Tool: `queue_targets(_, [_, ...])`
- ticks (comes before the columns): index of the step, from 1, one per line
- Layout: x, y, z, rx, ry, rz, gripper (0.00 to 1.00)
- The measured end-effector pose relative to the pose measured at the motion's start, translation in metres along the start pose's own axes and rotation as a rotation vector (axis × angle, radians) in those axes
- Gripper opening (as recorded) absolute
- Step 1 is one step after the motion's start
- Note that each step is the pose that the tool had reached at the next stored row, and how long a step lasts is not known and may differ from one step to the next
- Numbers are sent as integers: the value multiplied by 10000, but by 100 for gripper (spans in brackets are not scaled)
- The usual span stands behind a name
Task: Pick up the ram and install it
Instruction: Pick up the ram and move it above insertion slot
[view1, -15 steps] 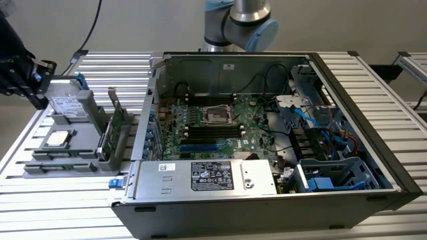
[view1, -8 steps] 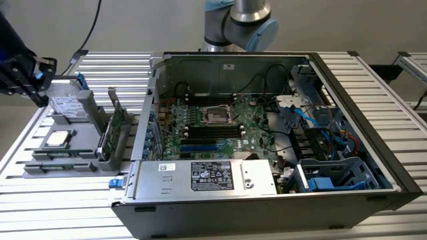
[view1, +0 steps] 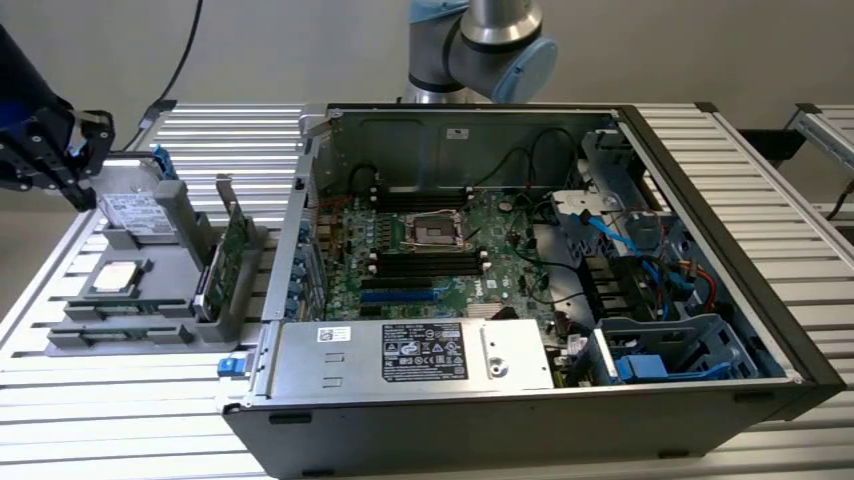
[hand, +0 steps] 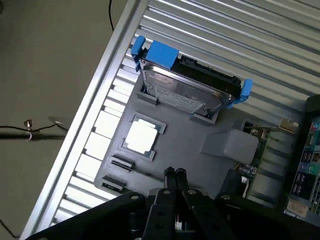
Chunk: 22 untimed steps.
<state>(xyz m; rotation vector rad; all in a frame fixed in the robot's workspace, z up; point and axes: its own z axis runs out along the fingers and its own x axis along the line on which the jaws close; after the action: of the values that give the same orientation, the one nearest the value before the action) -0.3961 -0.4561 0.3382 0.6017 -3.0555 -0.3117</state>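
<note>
Gripper (hand: 175, 173) above the grey plastic tray (hand: 192, 131), fingers pressed together, nothing held; ram (view1: 118, 312) looks seated in a long groove beside the square metal-topped processor (hand: 142, 136), we can't be sure; boxy silver hard drive (hand: 182, 92) in blue brackets and an upright green card (view1: 238, 240) crowd the same tray; open computer case (view1: 534, 445) sits alongside on the ribbed metal table (view1: 787, 180).

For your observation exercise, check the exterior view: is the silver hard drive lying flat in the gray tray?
No, the hard drive stands on its edge in a holder at the back of the tray.
</note>
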Motion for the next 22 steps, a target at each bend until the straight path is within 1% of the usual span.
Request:
queue_targets(2, [0,-2,9,-121,26,-364,10])
queue_targets(3, [0,-2,13,-167,47,-548,10])
queue_targets(5, [0,-3,22,-206,111,-905,10])
queue_targets(9, [2,-9,45,-232,254,-1610,10])
queue_targets(22, [3,-21,103,-302,743,-3929,10])
